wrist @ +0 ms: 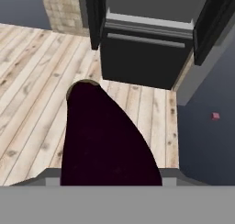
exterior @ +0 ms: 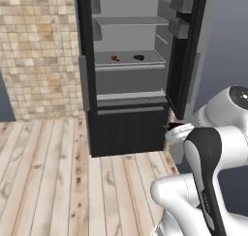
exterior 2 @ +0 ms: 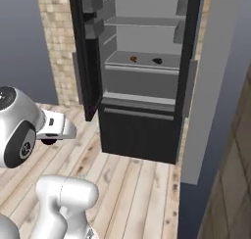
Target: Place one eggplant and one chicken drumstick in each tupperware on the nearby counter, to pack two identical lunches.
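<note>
Purple-black eggplant [wrist: 103, 140] sits right in front of the hand camera, long axis running straight out along the gripper's line of sight, blunt capped end pointing away toward the fridge [exterior: 131, 109]. Gripper jaws are hidden behind it, but they look part-open and wrapped around the eggplant's near end, so I read it as held, not loose.

Relative to the fridge: the hand is raised and well back from the bottom drawer [wrist: 144, 58], over the plank floor [wrist: 32, 81]. The fridge doors stand open. On its middle shelf [exterior 2: 142, 64] lie two small items: a reddish one [exterior 2: 133, 59] to the left, maybe a drumstick, and a dark one [exterior 2: 157, 60] beside it to the right, probably the second eggplant; too small to be sure.

Next move, as I judge it: the counter and tubs lie away from the fridge, so the base has to turn off and carry the eggplant there. Keep the long axis level on the way; a grip at one end leaves it prone to pivoting.
</note>
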